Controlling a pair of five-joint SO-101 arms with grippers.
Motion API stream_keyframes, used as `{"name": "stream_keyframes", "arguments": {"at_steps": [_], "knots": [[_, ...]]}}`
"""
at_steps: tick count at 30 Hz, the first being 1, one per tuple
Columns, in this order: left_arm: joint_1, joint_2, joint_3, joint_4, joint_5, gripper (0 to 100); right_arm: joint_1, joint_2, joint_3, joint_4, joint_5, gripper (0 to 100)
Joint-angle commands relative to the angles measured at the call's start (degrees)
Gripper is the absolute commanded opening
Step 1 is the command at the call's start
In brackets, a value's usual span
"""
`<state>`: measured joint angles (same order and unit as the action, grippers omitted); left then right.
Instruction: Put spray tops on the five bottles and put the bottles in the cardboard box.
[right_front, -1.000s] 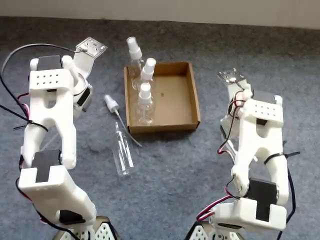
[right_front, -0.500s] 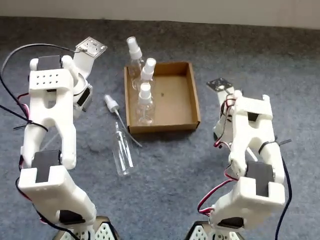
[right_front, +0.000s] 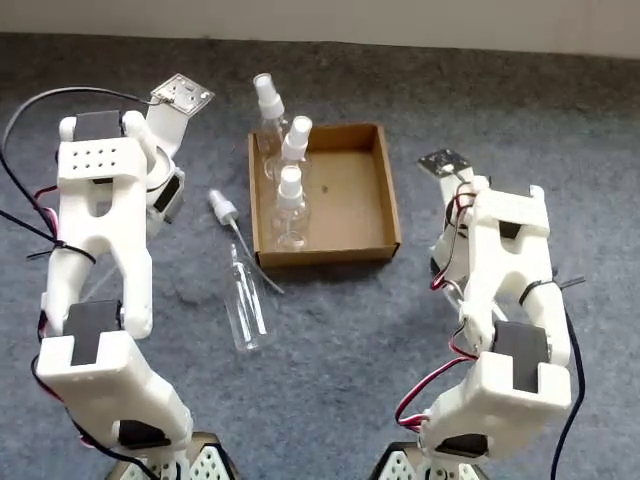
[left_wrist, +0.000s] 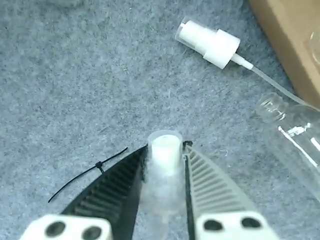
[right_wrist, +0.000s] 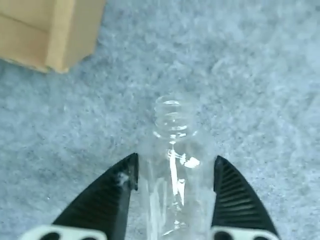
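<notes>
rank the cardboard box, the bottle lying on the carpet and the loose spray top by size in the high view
1. cardboard box, clearly largest
2. lying bottle
3. loose spray top, slimmest, though with its tube about as long as the bottle

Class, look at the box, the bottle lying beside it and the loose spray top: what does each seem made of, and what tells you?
Box: brown cardboard, matt; thin folded walls. Lying bottle: clear, glossy, probably plastic, though glass is possible; the carpet shows through it. Spray top: white opaque plastic, smooth, with a thin translucent tube.
</notes>
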<state>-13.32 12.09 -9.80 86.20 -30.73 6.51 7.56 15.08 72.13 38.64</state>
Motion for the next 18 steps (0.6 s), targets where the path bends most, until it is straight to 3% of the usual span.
{"name": "stream_keyframes", "arguments": {"at_steps": [1,11,18], "knots": [[-0.2,-4.0,-2.7,0.5,0.5,6,0.9,-0.6,-3.2,0.0,0.2,9.9],[-2.4,-4.1,-13.4,9.2,2.8,6,5.8,-19.1,-9.3,7.1,-6.4,7.4],[-2.4,-6.8,-25.1,14.7,9.4,6,-1.7,-40.2,-3.4,6.7,-14.7,7.4]]}}
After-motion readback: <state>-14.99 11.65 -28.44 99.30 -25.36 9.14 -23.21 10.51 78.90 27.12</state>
